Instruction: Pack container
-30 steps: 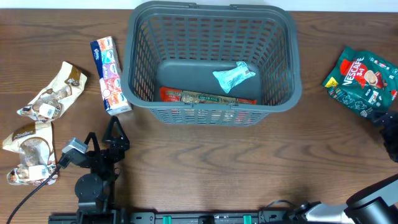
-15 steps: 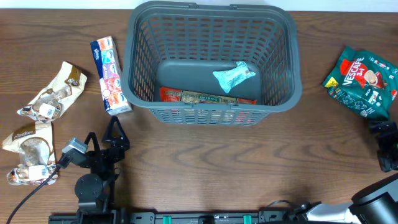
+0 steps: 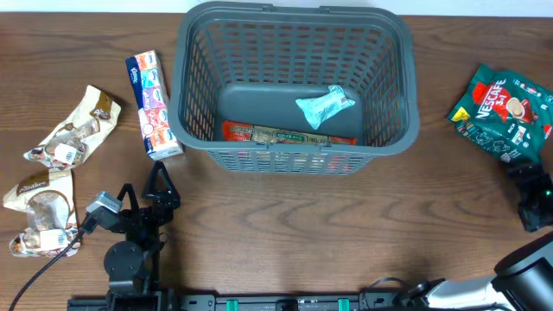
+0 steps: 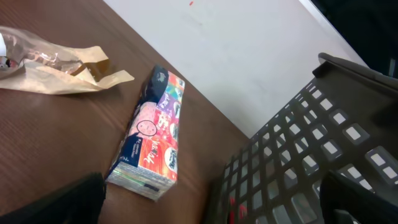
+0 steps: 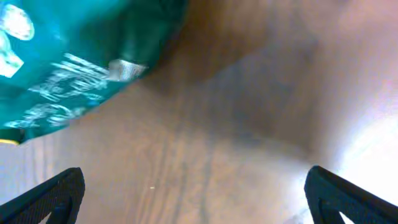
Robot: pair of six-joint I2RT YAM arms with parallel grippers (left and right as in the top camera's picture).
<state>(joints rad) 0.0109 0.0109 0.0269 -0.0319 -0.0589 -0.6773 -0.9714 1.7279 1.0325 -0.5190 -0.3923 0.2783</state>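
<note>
Over on the right, the right pincer (image 3: 530,195) has crept a touch leftward, close under the green Nescafé bag (image 3: 503,105), jaws spread wide and empty. Left pincer (image 3: 143,185) hasn't budged, equally wide, holding nothing, near the colourful tissue pack (image 3: 154,104). Grey container (image 3: 294,52) sits at the counter's (image 3: 285,225) far middle, with a pale teal wrapper (image 3: 326,105) and a red bar packet (image 3: 289,135) inside
</note>
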